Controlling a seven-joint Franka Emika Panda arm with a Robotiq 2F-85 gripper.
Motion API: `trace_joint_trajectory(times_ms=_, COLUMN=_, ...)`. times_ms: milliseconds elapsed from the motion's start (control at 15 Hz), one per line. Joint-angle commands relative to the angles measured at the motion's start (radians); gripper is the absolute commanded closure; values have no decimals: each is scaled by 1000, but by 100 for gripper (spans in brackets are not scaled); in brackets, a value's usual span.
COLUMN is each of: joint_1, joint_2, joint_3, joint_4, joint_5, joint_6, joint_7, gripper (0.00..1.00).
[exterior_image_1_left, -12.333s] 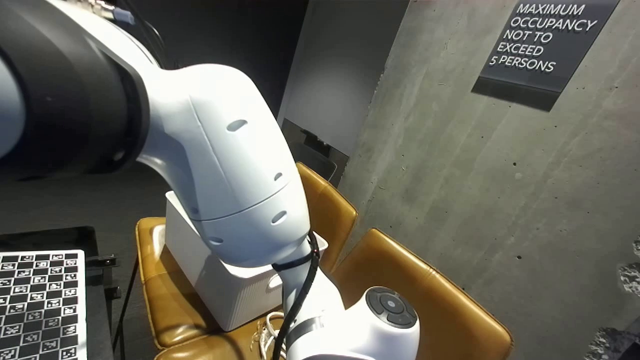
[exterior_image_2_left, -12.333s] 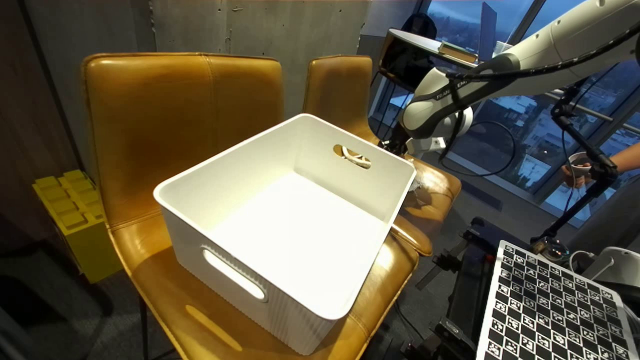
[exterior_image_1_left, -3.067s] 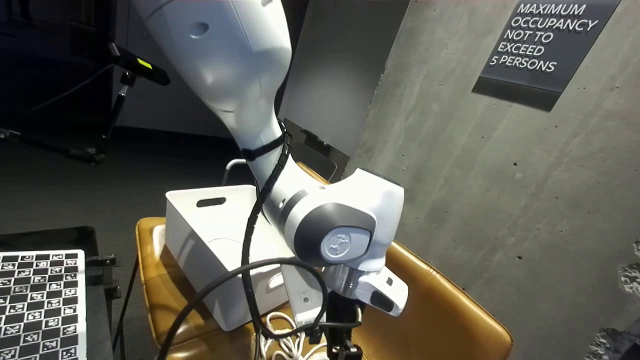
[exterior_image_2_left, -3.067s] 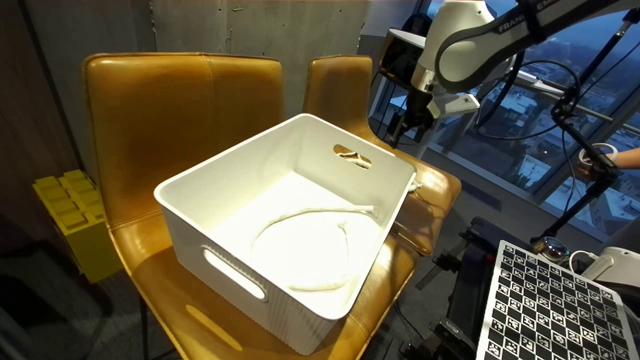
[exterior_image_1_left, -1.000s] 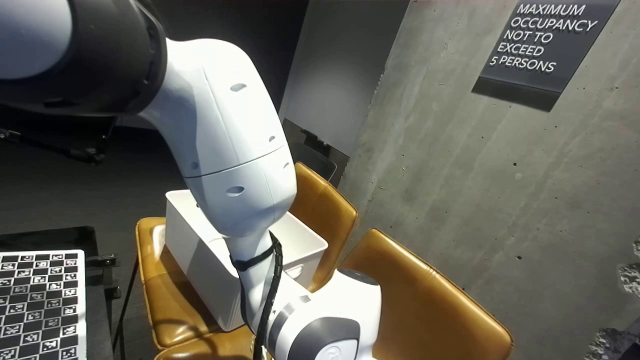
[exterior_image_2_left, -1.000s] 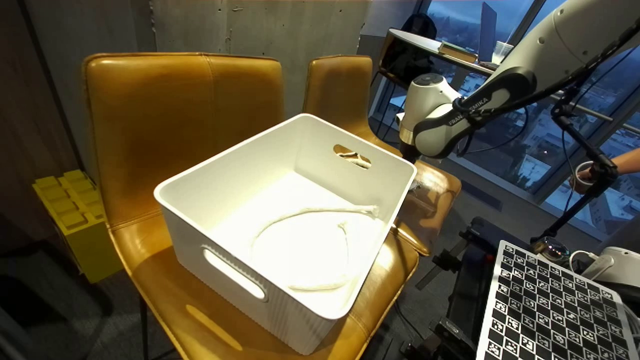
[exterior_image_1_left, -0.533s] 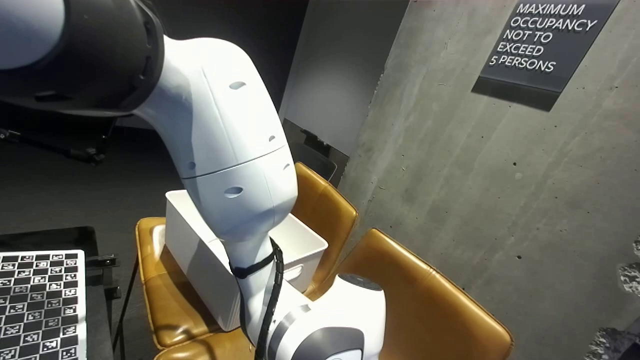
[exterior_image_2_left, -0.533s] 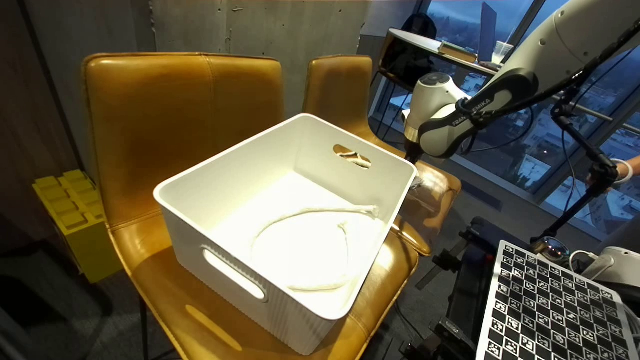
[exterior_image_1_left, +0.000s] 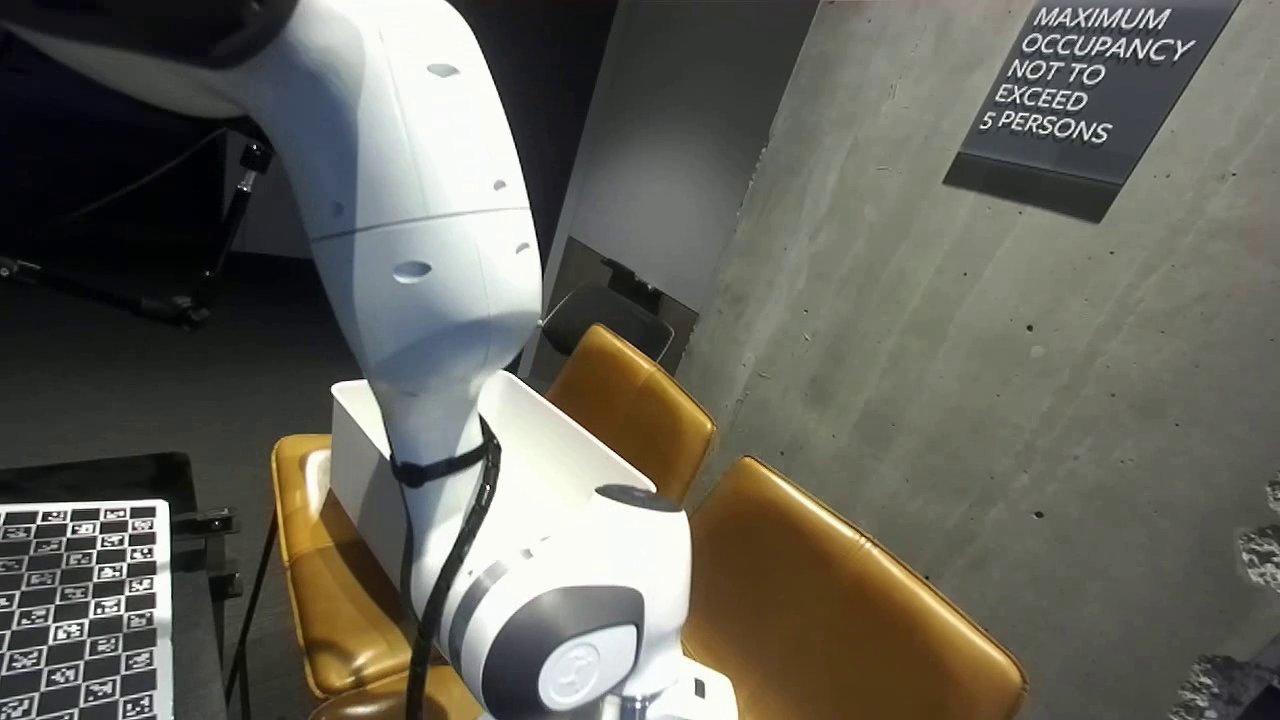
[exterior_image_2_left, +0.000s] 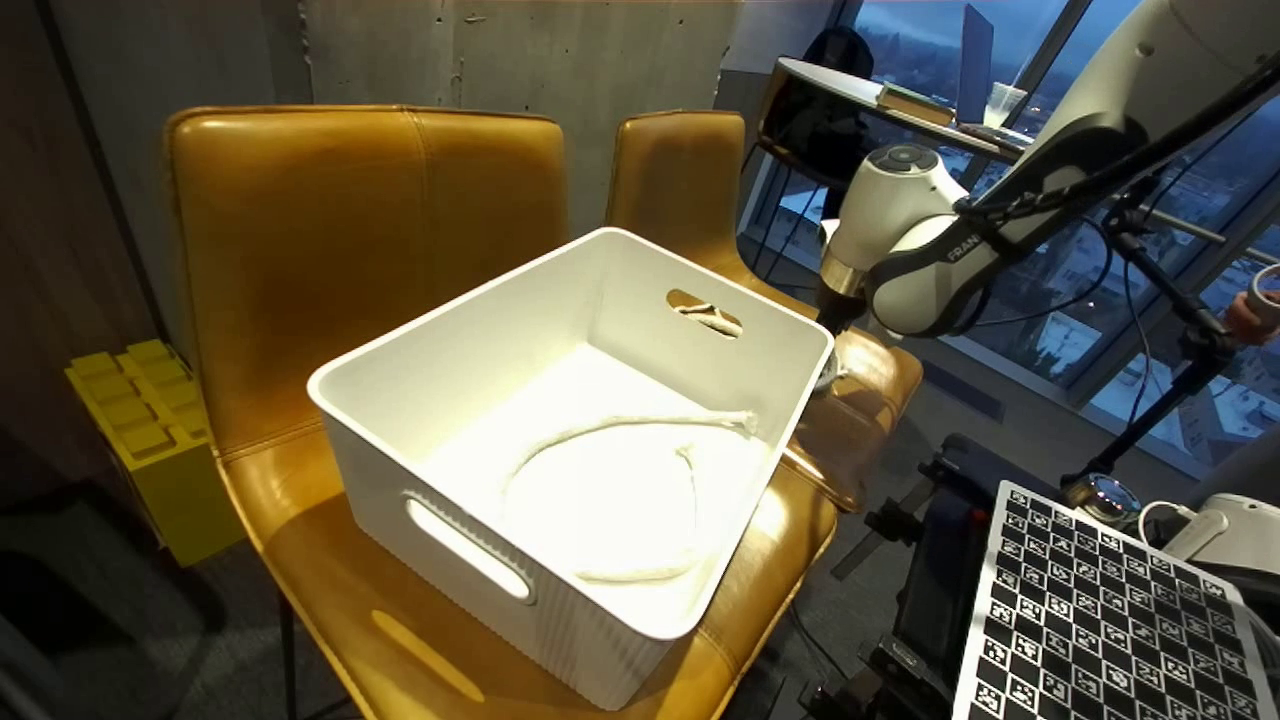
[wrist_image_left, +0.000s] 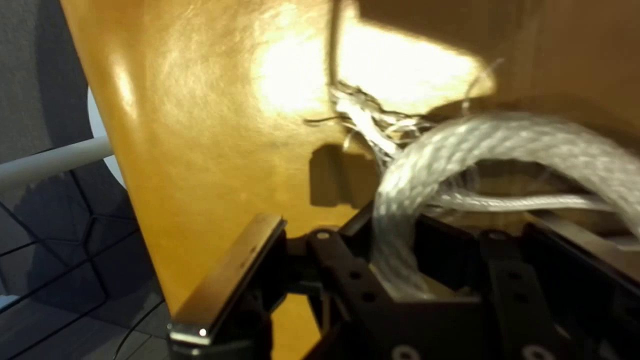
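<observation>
Thick white rope (wrist_image_left: 500, 137) was pinched between the jaws, looping over the tan chair seat (wrist_image_left: 220, 165). One rope piece (exterior_image_2_left: 690, 418) already lay inside the white bin (exterior_image_2_left: 580, 625); the pinched length was outside it, near a thinner cord (wrist_image_left: 525, 202).

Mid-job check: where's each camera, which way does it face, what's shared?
In an exterior view: high, looking across chairs to a concrete wall; the arm looms close.
In an exterior view: above the white bin, facing down into it; the arm shows at frame right.
Wrist view: on the wrist, facing a chair seat; the gripper shows, closed on white rope.
Both exterior views share the arm, bin and chairs.
</observation>
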Motion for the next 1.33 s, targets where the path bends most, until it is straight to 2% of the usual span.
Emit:
trace_joint_trajectory(times_ms=0, joint_1=91, joint_2=-214, joint_3=-22, joint_4=-185, joint_5=15, joint_6=8, joint_7=35, gripper=98)
trace_joint_trajectory(times_ms=267, joint_1=164, joint_2=-404, joint_3=-20, joint_4=-241, joint_5=10, joint_6=-50, joint_7=82, gripper=98)
trace_joint_trajectory(times_ms=667, joint_1=249, joint_2=-671, joint_3=17, joint_4=-225, joint_5=-66, joint_6=-236, joint_7=238, gripper=98)
trace_joint_trajectory(times_ms=1000, joint_1=234, joint_2=-847, joint_3=173, joint_4=-136, joint_5=-66, joint_6=-455, joint_7=321, gripper=98)
trace_joint_trajectory(times_ms=1267, joint_1=214, joint_2=-887, joint_3=282, joint_4=-51, joint_5=-51, joint_6=-564, joint_7=353, gripper=98)
